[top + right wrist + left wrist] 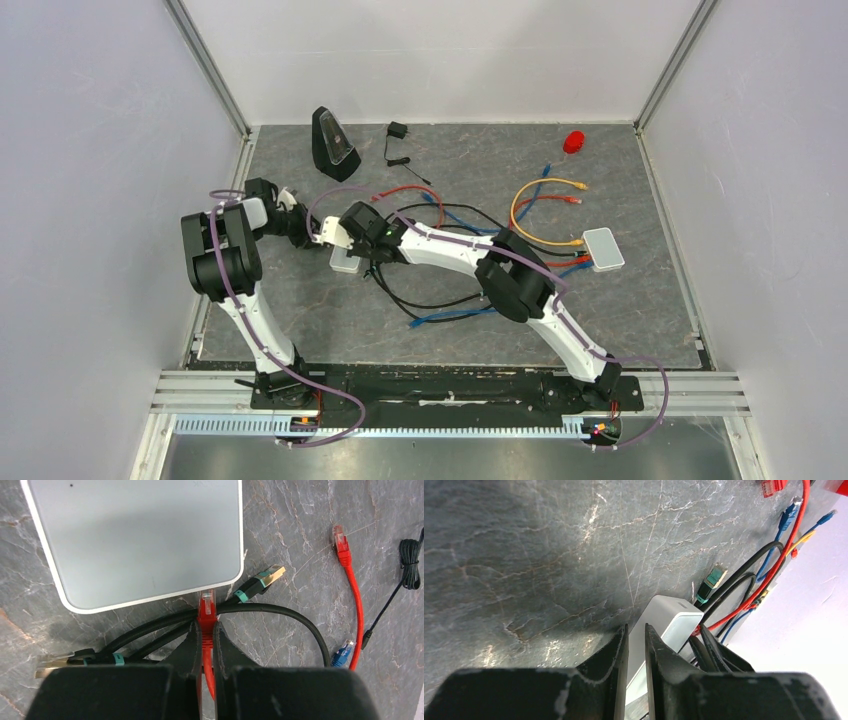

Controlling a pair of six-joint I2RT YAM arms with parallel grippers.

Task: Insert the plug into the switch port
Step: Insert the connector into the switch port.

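The switch is a flat pale grey-white box with rounded corners, lying on the stone-patterned table. In the top view this same box sits between the two arms. My left gripper is nearly shut beside the box. A red plug on a red cable is pinched in my right gripper. Its clear tip touches the box's near edge. The switch port itself is hidden behind the plug.
Black cables with teal-and-gold plugs cross under the red plug. A loose red plug and a blue plug lie to the right. A black wedge device, a black adapter, a second white box and yellow cable lie farther off.
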